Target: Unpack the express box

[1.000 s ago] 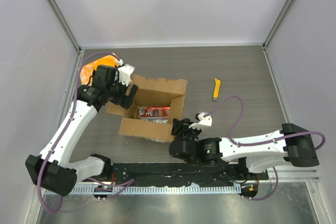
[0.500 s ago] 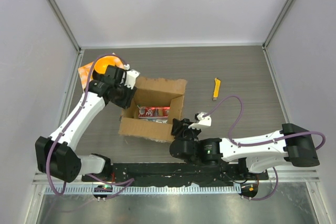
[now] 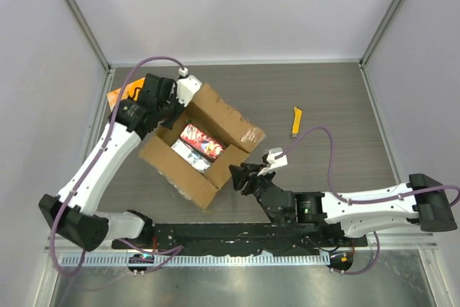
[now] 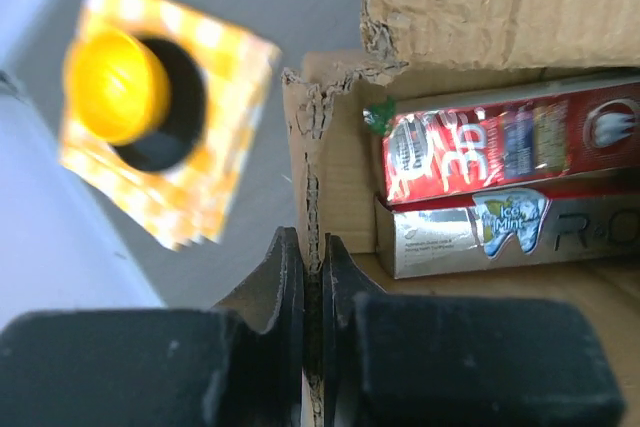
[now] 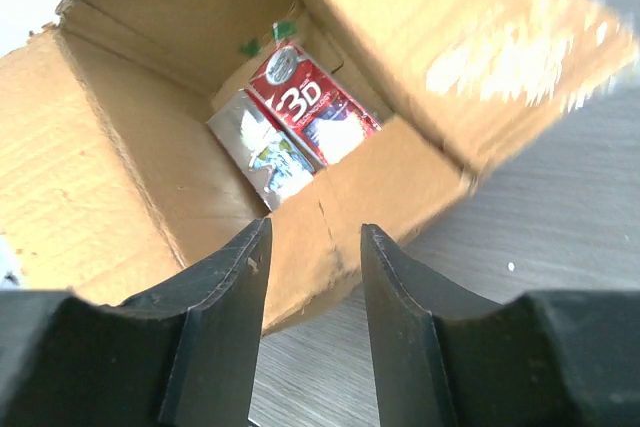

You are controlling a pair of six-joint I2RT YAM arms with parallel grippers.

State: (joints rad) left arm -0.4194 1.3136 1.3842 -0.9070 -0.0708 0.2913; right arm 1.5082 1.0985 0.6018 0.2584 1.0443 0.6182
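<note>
Fingers [image 4: 285, 277] of the left gripper [image 4: 310, 239] are clenched on the torn upright edge of a cardboard box [image 3: 176, 170], pinching that thin wall between them. The right gripper [image 5: 314, 231] is released, its two fingers [image 5: 225, 297] partly open. The near wall of the box shows in the gap between them, but whether either finger touches the cardboard cannot be made out. The box sits on the left half of the table [image 3: 323, 91], turned at an angle with its flaps open, between the two grippers. From overhead, the left gripper is at its far corner and the right gripper is just beside its near right corner. Two cartons lie side by side inside: one red carton [image 4: 510, 152] and one silver carton [image 4: 500, 232] printed "Ice Mint". In the left wrist view their right ends are cut off by the picture edge. In the right wrist view the far flap is blurred and the near wall hides the cartons' lower ends. One orange checkered cloth [image 4: 215, 162] with one round yellow object [image 4: 115, 85] on it lies beside the box. It is out of focus from the wrist and mostly hidden behind the left arm from overhead. One small yellow tool [image 3: 296, 121] lies well apart, to the right of the box, too small to make out further.
</note>
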